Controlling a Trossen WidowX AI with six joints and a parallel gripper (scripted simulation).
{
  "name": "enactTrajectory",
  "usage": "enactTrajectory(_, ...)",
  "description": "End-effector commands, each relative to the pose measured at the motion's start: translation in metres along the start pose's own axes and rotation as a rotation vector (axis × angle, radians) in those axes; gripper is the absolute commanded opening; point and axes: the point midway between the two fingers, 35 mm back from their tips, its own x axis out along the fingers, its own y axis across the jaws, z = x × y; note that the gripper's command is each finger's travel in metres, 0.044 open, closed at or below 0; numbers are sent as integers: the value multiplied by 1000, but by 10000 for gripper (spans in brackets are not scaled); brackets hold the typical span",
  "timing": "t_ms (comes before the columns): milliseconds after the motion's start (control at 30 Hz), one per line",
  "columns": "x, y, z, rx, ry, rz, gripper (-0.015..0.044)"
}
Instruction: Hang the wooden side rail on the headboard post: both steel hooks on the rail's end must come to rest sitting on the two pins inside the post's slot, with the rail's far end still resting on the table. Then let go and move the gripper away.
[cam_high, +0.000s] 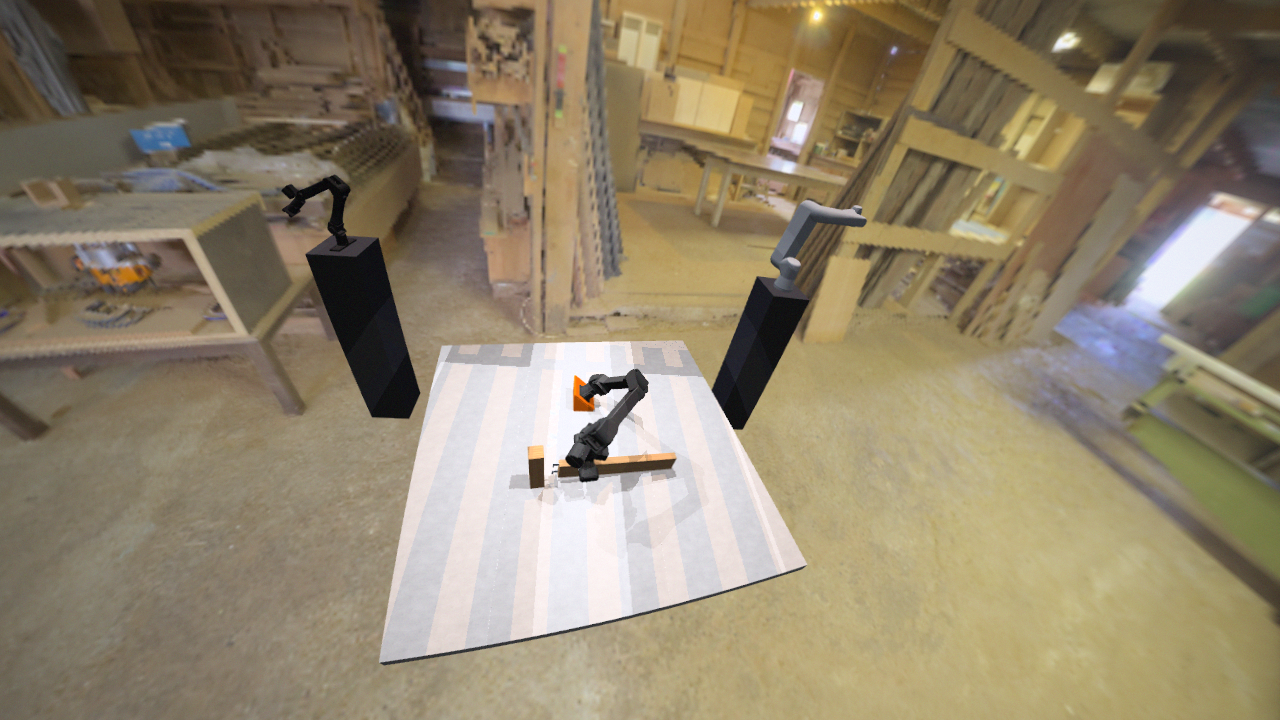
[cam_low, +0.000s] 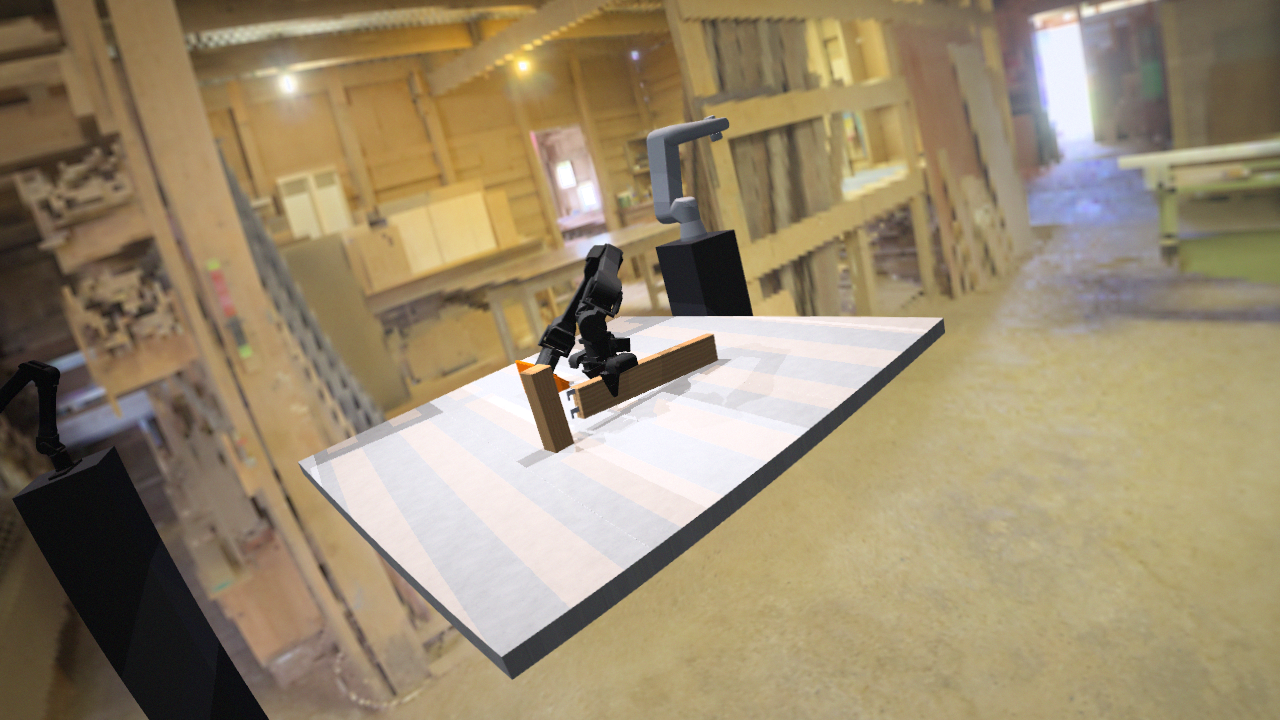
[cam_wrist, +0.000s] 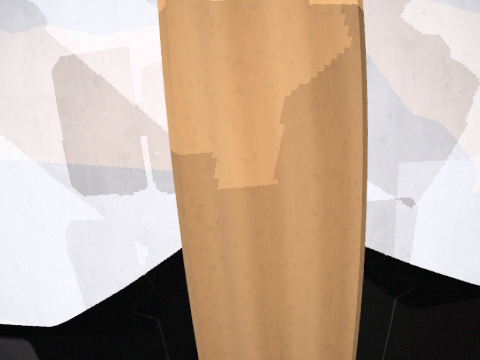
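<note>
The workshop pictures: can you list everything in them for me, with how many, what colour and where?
Table: one, pale striped, centre
Post: one, brown wood, upright on the table
Rail: one, brown wood, beside the post
Hooks: two, dark, on the rail's near-post end
Orange piece: one, orange, by the arm's base
Pedestals: two, black, beyond the table
Other arms: two, one black, one grey, atop the pedestals
Background: wooden racks and benches
Robot arm: one, black, over the table
Tool: one, black, shut on the rail
</note>
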Motion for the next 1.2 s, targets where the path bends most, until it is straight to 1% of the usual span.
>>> enactTrajectory(0, -6, 0, -4, 3, 7, -11, 0)
enactTrajectory(1167, -6, 0, -8, 3, 7, -11, 0)
